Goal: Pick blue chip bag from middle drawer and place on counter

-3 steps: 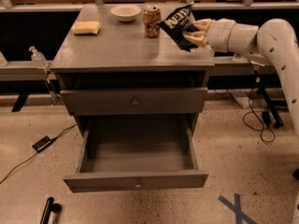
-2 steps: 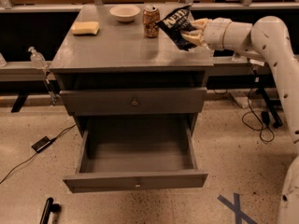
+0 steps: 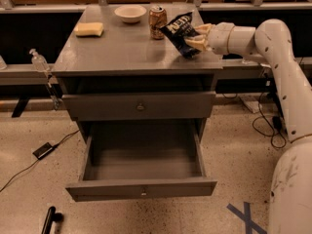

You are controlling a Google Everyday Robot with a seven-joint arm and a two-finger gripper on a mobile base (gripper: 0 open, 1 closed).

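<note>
The blue chip bag, dark navy with white lettering, is tilted above the right part of the counter, next to the tan soda can. My gripper reaches in from the right over the counter's right edge and is opening at the bag's right end. The bag's lower end looks close to the counter top; I cannot tell if it touches. The middle drawer stands pulled out below, and its inside shows nothing in it. The upper drawer is shut.
A white bowl and a yellow sponge lie at the counter's back left. A clear bottle stands on the left ledge. A cable and small black device lie on the floor at left; blue tape marks the floor at right.
The arm has shifted the bag slightly left and down over the counter; the gripper, shut before, is now opening. The drawers have not moved.
</note>
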